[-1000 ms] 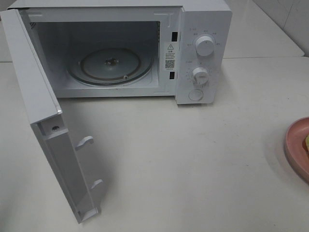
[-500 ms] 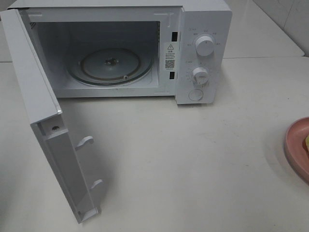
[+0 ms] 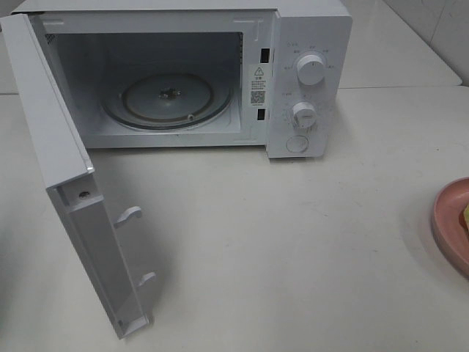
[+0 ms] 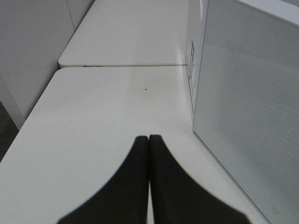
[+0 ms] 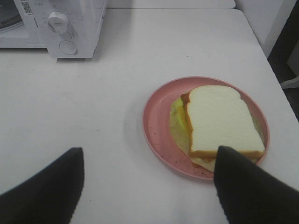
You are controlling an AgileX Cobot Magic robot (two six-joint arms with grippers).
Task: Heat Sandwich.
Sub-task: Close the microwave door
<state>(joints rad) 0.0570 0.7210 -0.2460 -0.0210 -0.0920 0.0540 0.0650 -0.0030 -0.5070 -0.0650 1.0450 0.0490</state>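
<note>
1. Exterior high view: a white box-shaped microwave oven [image 3: 308, 44] stands at the back of a pale white table [image 3: 293, 242], its hinged white door [image 3: 66, 176] swung wide open toward the left front.
2. Inside the open cavity lies a round clear glass turntable [image 3: 167, 99], bare on top.
3. On the oven's right-hand panel sit two round white knobs, the upper knob [image 3: 311, 71] above the lower knob [image 3: 303, 114], with a round white button [image 3: 297, 144] beneath them.
4. At the right edge of this view only a slice of the round pink plate [image 3: 448, 220] shows, with what may be a sliver of yellowish filling at its cut-off side.
5. Right wrist view: the square white-bread sandwich with a tan crust [image 5: 222, 121] lies flat on the pink plate, pale green and orange layers peeking out along its edges; the plate rests on the table well apart from the oven.
6. The right gripper [image 5: 149, 179] hovers over the near rim of the plate, its black fingers [image 5: 51, 189] spread wide, one to each side, holding nothing.
7. Left wrist view: the left gripper [image 4: 148, 140] has its two black fingers [image 4: 126, 186] pressed together with nothing between them, above bare table beside the outer face of the open door.
</note>
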